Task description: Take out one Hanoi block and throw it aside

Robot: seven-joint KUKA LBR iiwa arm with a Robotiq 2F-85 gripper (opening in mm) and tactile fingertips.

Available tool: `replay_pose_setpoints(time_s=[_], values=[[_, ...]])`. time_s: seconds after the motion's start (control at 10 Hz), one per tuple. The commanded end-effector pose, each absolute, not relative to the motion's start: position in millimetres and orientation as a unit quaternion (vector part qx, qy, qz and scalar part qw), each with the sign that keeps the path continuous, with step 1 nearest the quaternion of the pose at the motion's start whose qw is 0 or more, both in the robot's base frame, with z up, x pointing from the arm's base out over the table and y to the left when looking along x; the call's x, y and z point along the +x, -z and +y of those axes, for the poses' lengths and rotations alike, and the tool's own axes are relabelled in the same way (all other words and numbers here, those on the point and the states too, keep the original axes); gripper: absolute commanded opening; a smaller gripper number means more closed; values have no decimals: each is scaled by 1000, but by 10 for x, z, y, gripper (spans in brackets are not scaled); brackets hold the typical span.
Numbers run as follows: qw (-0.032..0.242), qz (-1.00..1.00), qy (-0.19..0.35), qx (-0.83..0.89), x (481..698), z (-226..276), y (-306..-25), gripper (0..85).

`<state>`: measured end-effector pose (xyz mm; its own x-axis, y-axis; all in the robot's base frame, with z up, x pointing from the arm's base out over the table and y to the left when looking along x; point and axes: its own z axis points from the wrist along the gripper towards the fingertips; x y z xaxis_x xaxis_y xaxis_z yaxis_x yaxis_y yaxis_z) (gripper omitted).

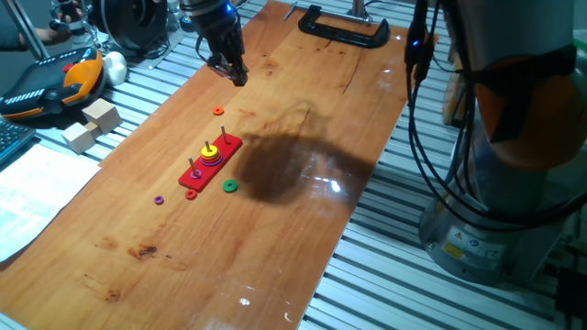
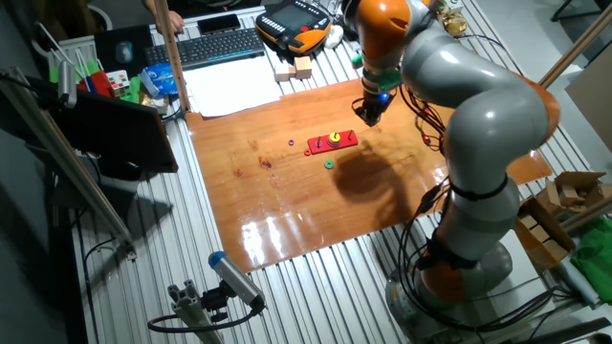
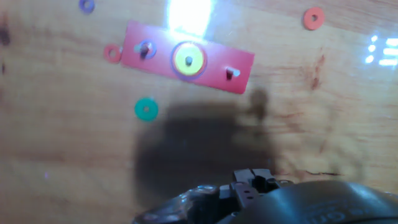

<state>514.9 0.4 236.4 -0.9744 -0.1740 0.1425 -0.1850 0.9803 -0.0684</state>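
Observation:
The Hanoi block, a flat yellow ring, sits on the middle peg of a red base, on top of a wider purple ring. It also shows in one fixed view and the other fixed view. My gripper hangs above the table, beyond the far end of the base and well apart from it. Its fingers look closed together with nothing between them. In the hand view the gripper shows at the bottom edge, with its shadow on the wood below the base.
A green ring, a small red ring, a small purple ring and an orange ring lie loose on the wooden table around the base. Wooden blocks sit off its left edge, a black clamp at the far end.

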Motion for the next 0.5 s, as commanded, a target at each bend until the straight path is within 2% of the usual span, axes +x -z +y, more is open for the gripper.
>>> replay_pose_setpoints(time_s=[0.0,0.4], values=[[68,-993,-40,84,5148,5,-2359,7],[76,-992,-11,102,5148,5,-2359,7]])
